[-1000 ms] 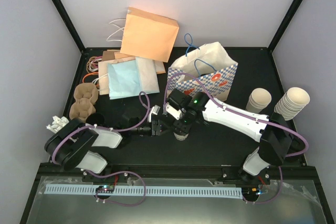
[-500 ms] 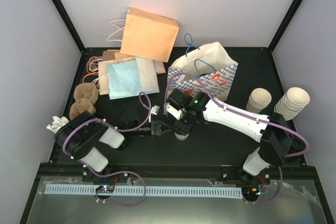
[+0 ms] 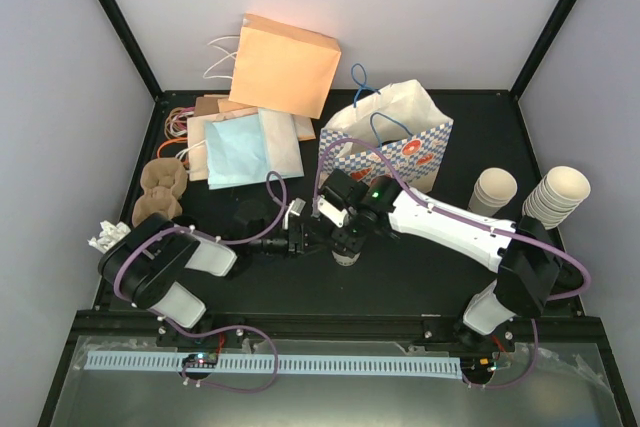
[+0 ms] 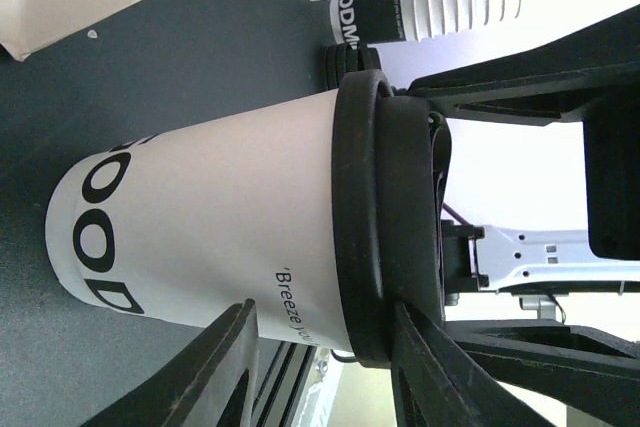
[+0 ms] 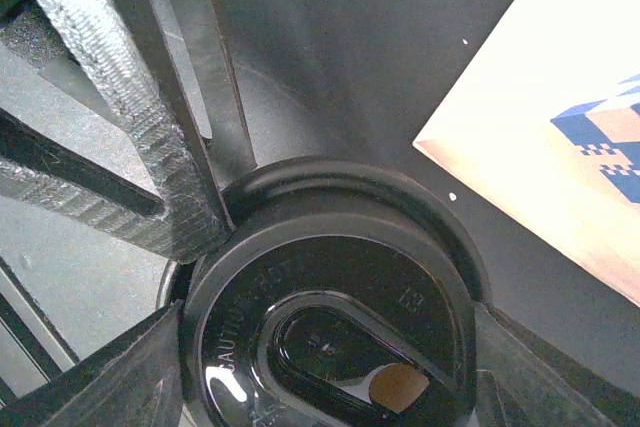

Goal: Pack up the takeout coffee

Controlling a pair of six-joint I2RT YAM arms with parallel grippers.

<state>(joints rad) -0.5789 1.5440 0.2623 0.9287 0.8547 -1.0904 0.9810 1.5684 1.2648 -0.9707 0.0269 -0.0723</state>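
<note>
The takeout coffee (image 3: 346, 258) is a white paper cup with black "GOOD" lettering and a black lid, upright on the black table near the front middle. My right gripper (image 3: 345, 244) reaches down over it. In the right wrist view its fingers (image 5: 140, 372) press both sides of the lid (image 5: 330, 337), so the right gripper (image 5: 325, 367) is shut on it. My left gripper (image 3: 315, 241) comes in from the left. In the left wrist view the cup (image 4: 200, 217) fills the frame, and the left gripper (image 4: 322, 312) stands open with its tips at the cup wall and lid rim.
A blue-checked paper bag (image 3: 395, 147) stands open just behind the cup. Two stacks of nested cups (image 3: 493, 190) (image 3: 558, 194) stand at the right. An orange bag (image 3: 285, 65), flat paper bags (image 3: 240, 147) and brown pulp carriers (image 3: 160, 192) lie at the back left.
The left arm has swung its elbow in and its gripper has edged right against the cup. The right arm and the cup have stayed in place.
</note>
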